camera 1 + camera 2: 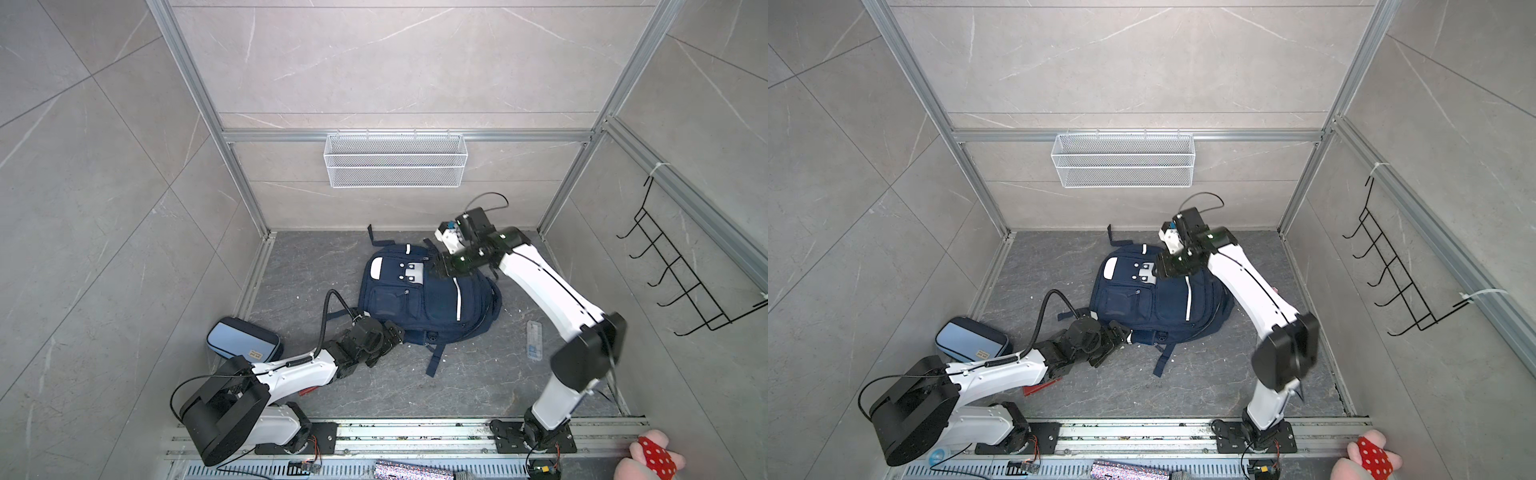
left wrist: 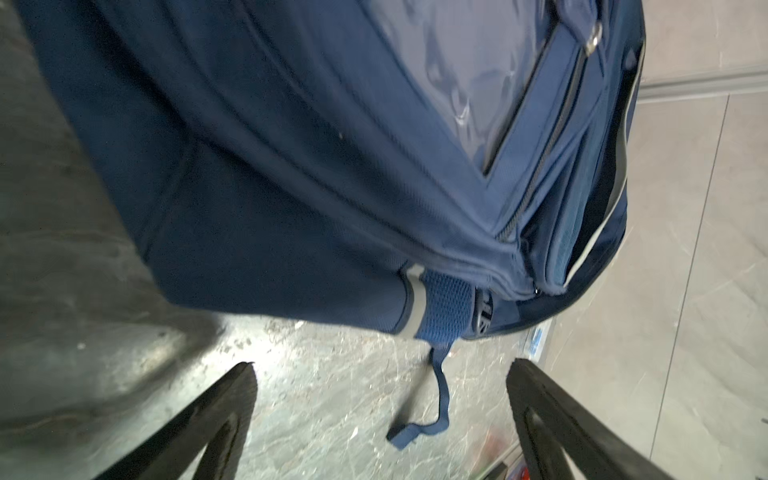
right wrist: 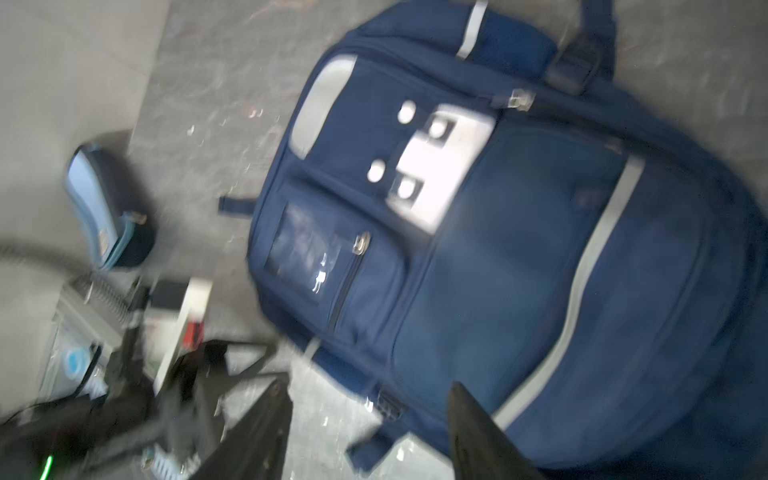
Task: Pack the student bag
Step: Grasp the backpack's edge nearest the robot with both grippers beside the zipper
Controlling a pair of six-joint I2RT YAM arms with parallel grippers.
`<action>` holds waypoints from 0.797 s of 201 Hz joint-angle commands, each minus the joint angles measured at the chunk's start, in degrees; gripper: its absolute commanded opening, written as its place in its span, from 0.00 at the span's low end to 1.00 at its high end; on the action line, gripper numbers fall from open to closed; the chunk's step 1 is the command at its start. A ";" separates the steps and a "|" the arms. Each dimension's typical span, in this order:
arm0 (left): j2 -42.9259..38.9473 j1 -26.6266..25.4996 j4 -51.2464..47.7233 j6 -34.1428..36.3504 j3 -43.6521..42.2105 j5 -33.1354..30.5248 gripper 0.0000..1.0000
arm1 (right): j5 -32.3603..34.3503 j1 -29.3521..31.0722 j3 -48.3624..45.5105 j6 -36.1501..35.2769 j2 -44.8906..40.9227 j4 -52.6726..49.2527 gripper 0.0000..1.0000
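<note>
Though blurred over the student bag (image 3: 519,270), the right claw (image 3: 369,384) seems parted, empty; left claw (image 2: 382,365) gapes empty.

Student bag (image 1: 436,307): navy fabric, white stripes, grey-white front patches.
Pose: lying flat, front face up.
Place: floor (image 1: 478,374) centre, towards back edge.

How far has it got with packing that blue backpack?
Nothing looks packed yet. The student bag lies flat on the floor, no open compartment showing. Both the left gripper and right gripper are open and empty near it. The pencil case and a clear packet lie outside, so opening and loading likely remain.
</note>
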 commanded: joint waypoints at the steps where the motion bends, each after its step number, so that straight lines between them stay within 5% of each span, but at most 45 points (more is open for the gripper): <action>1: 3.10 0.13 4.61 -3.09 2.44 -4.09 0.99 | -5.36 0.06 -15.16 -0.42 -7.38 6.80 0.64; 38: 8.41 0.13 8.79 -6.28 5.06 -5.05 0.98 | -11.34 1.36 -33.92 -5.89 -17.97 9.82 0.63; 53: 9.85 0.13 10.26 -6.88 5.50 -5.57 0.89 | -12.02 1.89 -38.68 -6.93 -18.40 11.54 0.63; 160: 14.68 -1.24 17.52 -4.50 7.21 -1.56 0.38 | -2.02 7.00 -38.85 -0.67 -2.63 18.93 0.55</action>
